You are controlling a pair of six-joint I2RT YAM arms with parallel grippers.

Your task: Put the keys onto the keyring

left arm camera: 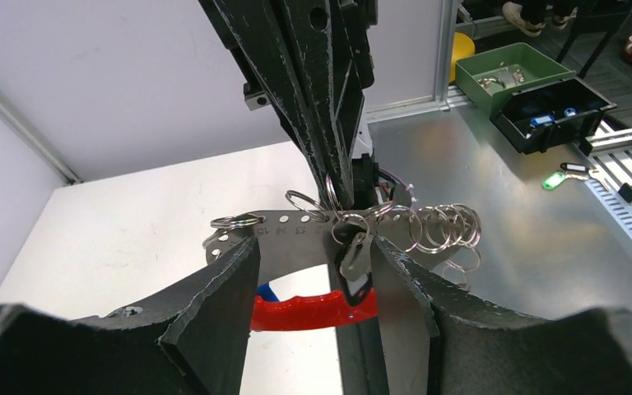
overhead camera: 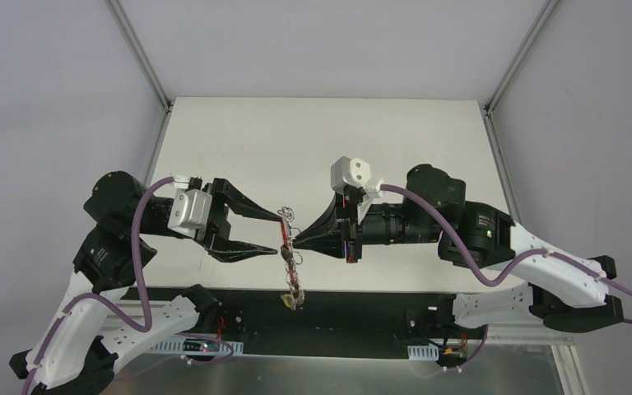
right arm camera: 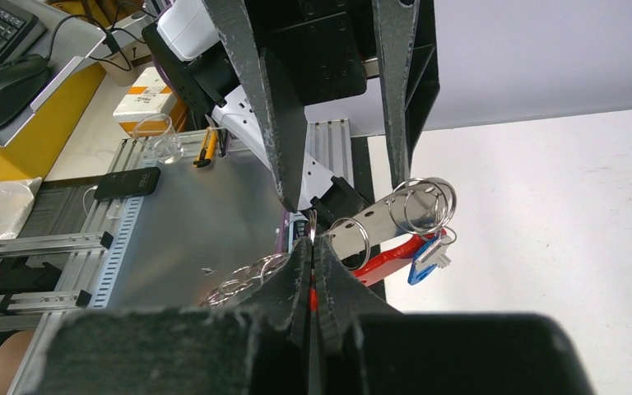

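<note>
Jaws of R gripper (overhead camera: pixel 295 243) are pressing together on a wire ring of the keyring (overhead camera: pixel 290 292), holding the bunch in mid-air over the table (overhead camera: pixel 296 140) near edge. L gripper (overhead camera: pixel 278 234) jaws are standing apart, just short of the red strap (left arm camera: pixel 304 313). A blue-headed key (right arm camera: pixel 422 267) is hanging w/ the rings beside it.

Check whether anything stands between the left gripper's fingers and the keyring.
Nothing visible does. The keyring hangs just beyond the tips of the open fingers of the left gripper, with the right gripper shut on it from the other side.
</note>
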